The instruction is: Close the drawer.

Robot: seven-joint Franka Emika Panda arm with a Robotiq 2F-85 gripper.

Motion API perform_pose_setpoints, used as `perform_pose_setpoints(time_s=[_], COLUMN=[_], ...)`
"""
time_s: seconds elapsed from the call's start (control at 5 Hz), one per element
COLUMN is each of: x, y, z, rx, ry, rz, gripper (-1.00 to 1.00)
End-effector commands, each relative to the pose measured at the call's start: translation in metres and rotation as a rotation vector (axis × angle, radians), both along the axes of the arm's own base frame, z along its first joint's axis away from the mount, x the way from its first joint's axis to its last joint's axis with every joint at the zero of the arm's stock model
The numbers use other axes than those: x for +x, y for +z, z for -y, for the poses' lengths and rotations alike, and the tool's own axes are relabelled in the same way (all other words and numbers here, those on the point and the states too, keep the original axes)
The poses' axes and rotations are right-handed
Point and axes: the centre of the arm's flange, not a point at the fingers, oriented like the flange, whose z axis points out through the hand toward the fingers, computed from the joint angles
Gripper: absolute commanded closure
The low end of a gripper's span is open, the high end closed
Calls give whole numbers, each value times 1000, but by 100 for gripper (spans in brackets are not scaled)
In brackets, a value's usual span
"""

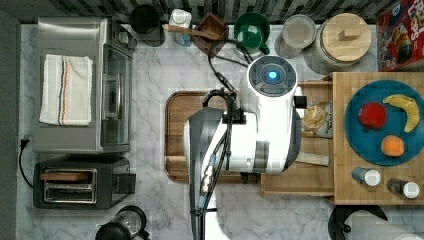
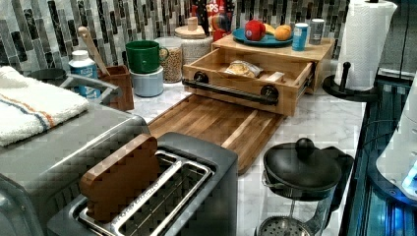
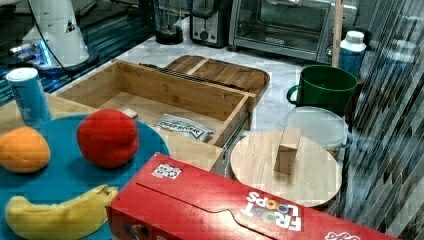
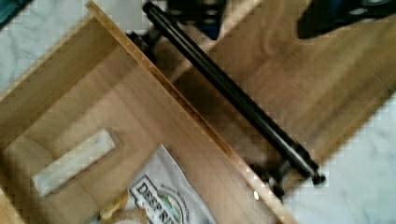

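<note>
Pulled well out from under the butcher-block top (image 2: pixel 275 49): the drawer (image 2: pixel 248 73), front hanging over the edge of the brown wooden tray (image 2: pixel 216 123) on the marble counter (image 2: pixel 324 123). Inside, a snack bag (image 4: pixel 163 200) and a pale block (image 4: pixel 72 161) (light cargo, little added weight). Stiff bamboo box, likely gliding on rails; best pushed square on the front panel or at mid-length of the black bar handle (image 4: pixel 233 93). Arm (image 1: pixel 260 125) directly above. Gripper opening: a little over half; whether still changing, cannot tell.
</note>
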Motion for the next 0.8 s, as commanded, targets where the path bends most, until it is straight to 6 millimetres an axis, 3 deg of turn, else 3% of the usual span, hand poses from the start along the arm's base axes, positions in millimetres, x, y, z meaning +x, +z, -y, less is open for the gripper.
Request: perform_pose_setpoints(time_s=[0.2, 0.4, 0.6, 0.8], x=[-22, -25, -31, -36], y=[-14, -36, -67, -97], z=[-108, -127, -127, -116], rx=[73, 62, 93, 70], ry=[424, 497, 552, 611], rz=[50, 29, 81, 99], gripper=[-100, -100, 100, 100])
